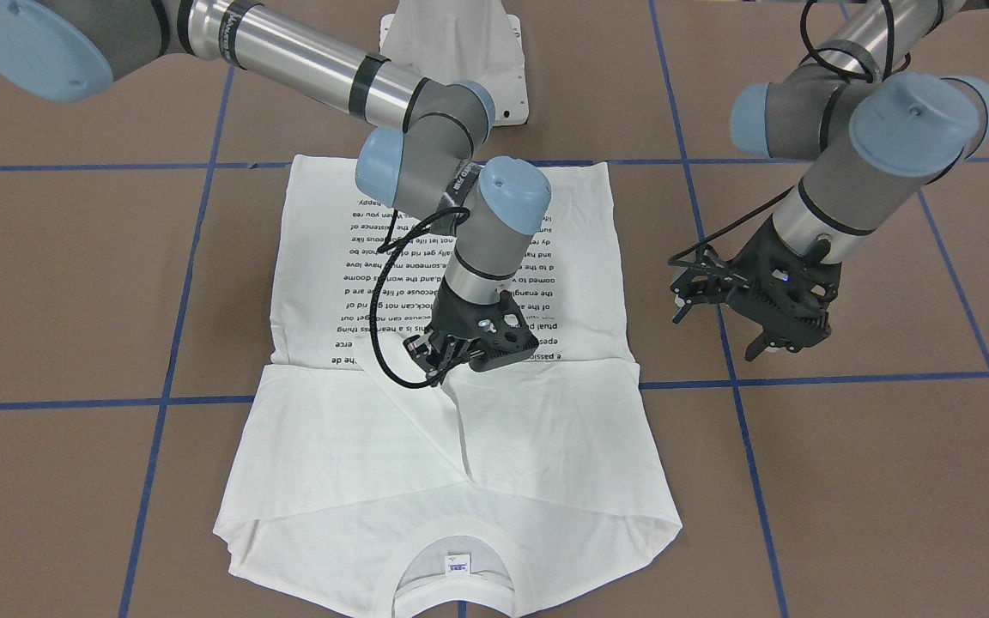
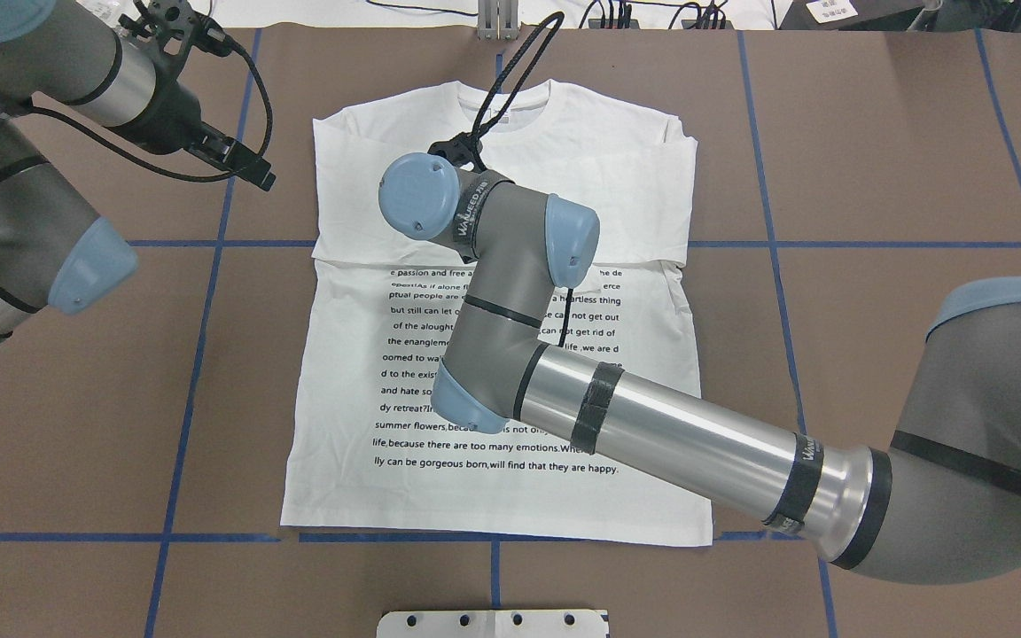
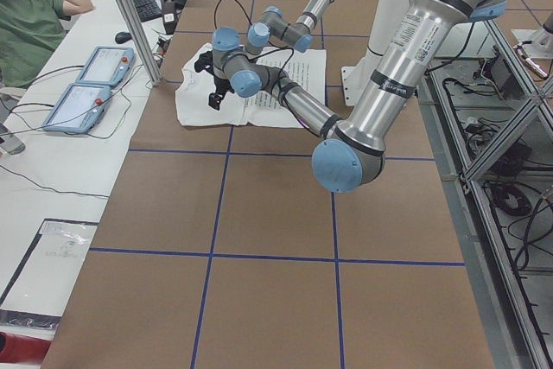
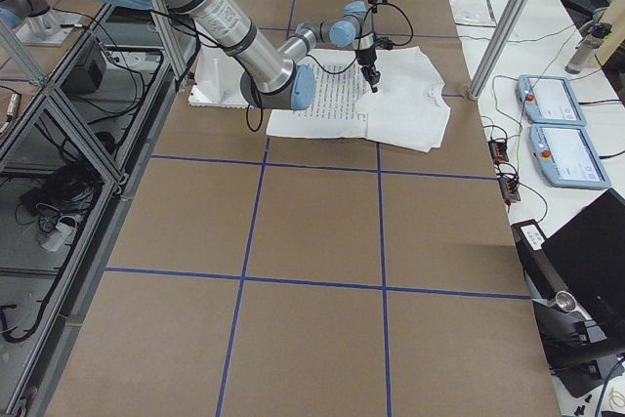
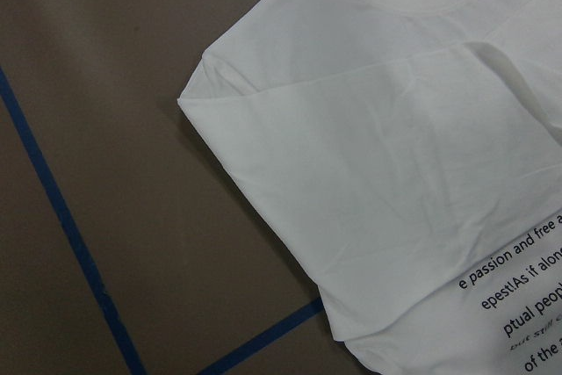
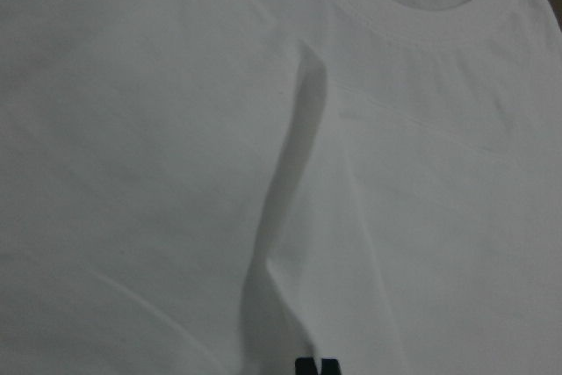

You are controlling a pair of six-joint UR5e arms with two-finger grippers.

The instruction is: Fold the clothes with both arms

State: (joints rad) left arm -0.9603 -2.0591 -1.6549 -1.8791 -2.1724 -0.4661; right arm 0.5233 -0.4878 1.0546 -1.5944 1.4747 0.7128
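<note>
Shirt (image 2: 493, 501) lay flat on the table (image 2: 874, 133), printed side up, with both sleeves folded across the chest. Right gripper (image 1: 441, 360) stood tip-down at the shirt's centre, where the sleeve ends met. Its jaws were nearly shut. Left gripper (image 1: 722, 324) hung over bare table beside the shirt, jaws apart.

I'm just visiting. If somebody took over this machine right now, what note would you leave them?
Left gripper: open, hanging above bare table beside the shirt, holding nothing.
Right gripper: tips down at the shirt's chest; nearly shut.
Shirt: flat, print up, collar far from the robot.
Done: both sleeves folded in across the chest.
To do: probably folding the body.
</note>
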